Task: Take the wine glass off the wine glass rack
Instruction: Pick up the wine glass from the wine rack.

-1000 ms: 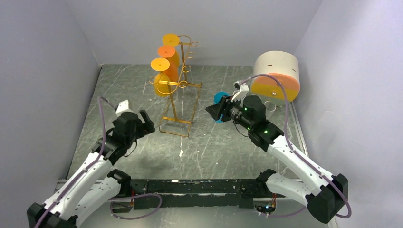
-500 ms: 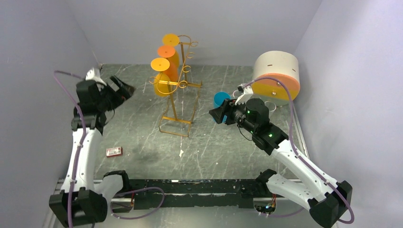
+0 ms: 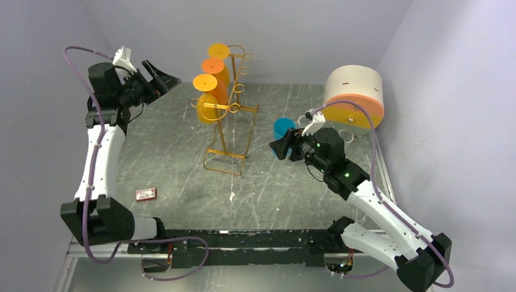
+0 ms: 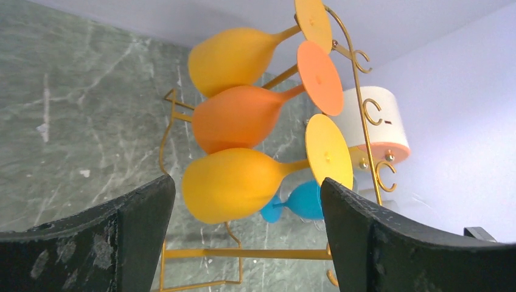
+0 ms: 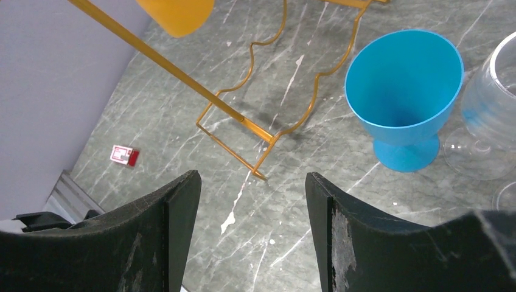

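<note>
The gold wire wine glass rack (image 3: 234, 109) stands at the back middle of the table. Three wine glasses hang upside down from it: a yellow one (image 4: 234, 58), an orange one (image 4: 243, 118) and a nearer yellow one (image 4: 231, 194). My left gripper (image 3: 165, 78) is raised to the left of the rack at glass height, open and empty, apart from the glasses. In the left wrist view (image 4: 246, 188) the nearer yellow glass shows between its fingers, further off. My right gripper (image 3: 277, 146) is open and empty, right of the rack base (image 5: 243, 121).
A blue wine glass (image 3: 283, 128) stands upright right of the rack, with a clear glass (image 5: 487, 121) beside it. A white and orange cylinder (image 3: 354, 97) lies at the back right. A small red box (image 3: 146, 194) lies front left. Walls enclose the table.
My left arm has swung up and back to the left, from low over the table to glass height beside the rack. The red box has come into view. The right gripper shifted slightly right.
</note>
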You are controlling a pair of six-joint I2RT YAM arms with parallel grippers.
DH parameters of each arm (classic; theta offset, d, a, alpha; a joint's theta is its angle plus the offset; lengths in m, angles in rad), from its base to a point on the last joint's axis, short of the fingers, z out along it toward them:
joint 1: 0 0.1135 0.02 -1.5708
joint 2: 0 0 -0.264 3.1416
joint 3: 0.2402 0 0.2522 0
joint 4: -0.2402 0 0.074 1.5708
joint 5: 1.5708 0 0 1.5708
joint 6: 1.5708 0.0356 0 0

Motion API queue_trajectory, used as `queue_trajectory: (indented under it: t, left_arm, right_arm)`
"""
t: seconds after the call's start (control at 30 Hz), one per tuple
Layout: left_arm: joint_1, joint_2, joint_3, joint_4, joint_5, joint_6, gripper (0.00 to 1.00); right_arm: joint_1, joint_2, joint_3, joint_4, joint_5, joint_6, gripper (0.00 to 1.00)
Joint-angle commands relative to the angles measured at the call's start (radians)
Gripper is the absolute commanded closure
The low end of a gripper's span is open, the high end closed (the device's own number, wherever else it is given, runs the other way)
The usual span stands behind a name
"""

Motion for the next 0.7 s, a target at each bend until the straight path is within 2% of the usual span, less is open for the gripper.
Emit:
queue_trajectory:
  t: [0.0,0.23,0.33,0.53,0.67]
  left_arm:
    - [0.002,0.063,0.068,0.059,0.173,-0.034,0.07]
    - [-0.067,0.149,0.181,-0.011,0.155,0.033,0.10]
    - [-0.111,0.187,0.253,-0.076,0.085,0.074,0.12]
    - [-0.154,0.228,0.292,-0.109,0.021,0.100,0.27]
    - [-0.190,0.297,0.396,-0.220,-0.008,0.152,0.29]
  right_arm:
    - [-0.003,0.014,0.009,0.004,0.024,-0.019,0.32]
    - [-0.003,0.039,0.005,0.021,0.017,-0.019,0.32]
    - [-0.003,0.043,0.007,0.016,0.004,-0.025,0.32]
    - [-0.003,0.020,0.008,-0.006,0.029,-0.030,0.32]
    - [-0.002,0.001,0.002,-0.012,0.038,-0.026,0.32]
